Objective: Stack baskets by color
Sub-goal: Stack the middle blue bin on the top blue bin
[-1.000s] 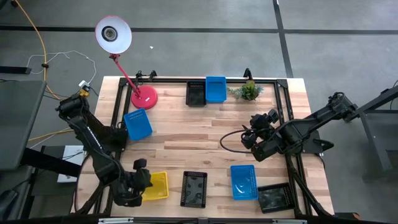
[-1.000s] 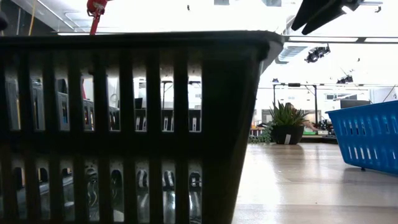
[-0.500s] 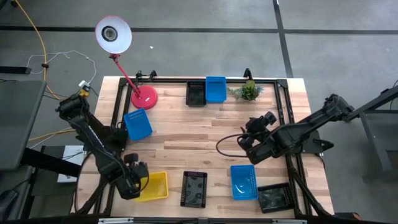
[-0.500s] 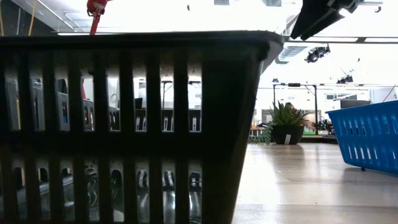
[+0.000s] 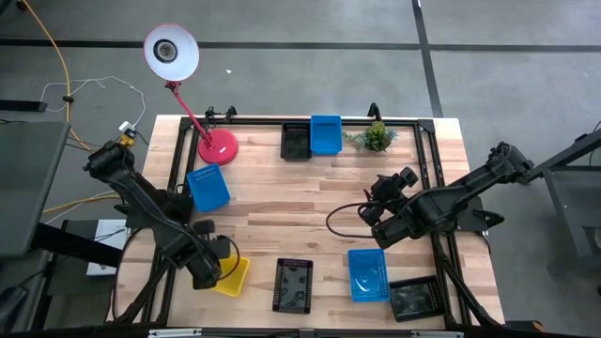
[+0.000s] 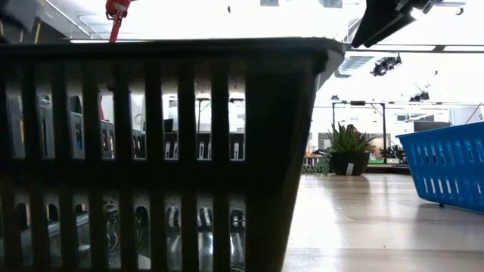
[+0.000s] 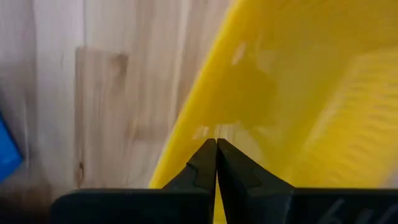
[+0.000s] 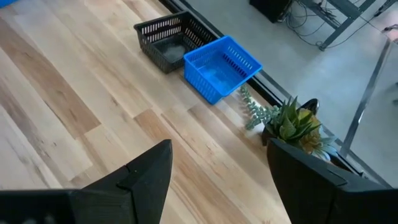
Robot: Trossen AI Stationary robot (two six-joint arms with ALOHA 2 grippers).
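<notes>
- Baskets, high view: seven lie about your wooden table [image 5: 282, 225]. A yellow basket [image 5: 235, 277] sits at the near left edge under the left gripper [image 5: 208, 270]; you likely have it there because yellow has no partner in view and must be handled alone.
- A black basket [image 5: 293, 284], a blue basket [image 5: 368, 274] and a second black one [image 5: 413, 299] line the near edge. A black [image 5: 295, 142] and blue [image 5: 326, 134] pair touch at the far rail; another blue basket [image 5: 208, 188] lies left, near the pink lamp [image 5: 216, 145].
- Your right gripper [image 5: 374, 210] hangs over bare wood, well apart from any basket; I judge it waiting or ranging for the far pair.
- Low view: a black basket wall [image 6: 166, 151] fills most of the frame, so it stands right at that camera. Beyond it you see a blue basket [image 6: 446, 170], a potted plant [image 6: 348, 151] and a bright room with ceiling lights.
- Left wrist view: your left fingers [image 7: 202, 165] are pressed together, tips meeting at the yellow basket's rim [image 7: 205, 99], which tilts off the planks. Whether they pinch the wall you can't tell.
- Right wrist view: your right fingers [image 8: 149, 174] stand wide, nothing between them. Ahead: the far black [image 8: 166, 38] and blue [image 8: 219, 65] baskets, the plant [image 8: 292, 121], then grey floor with cables past the table edge.
</notes>
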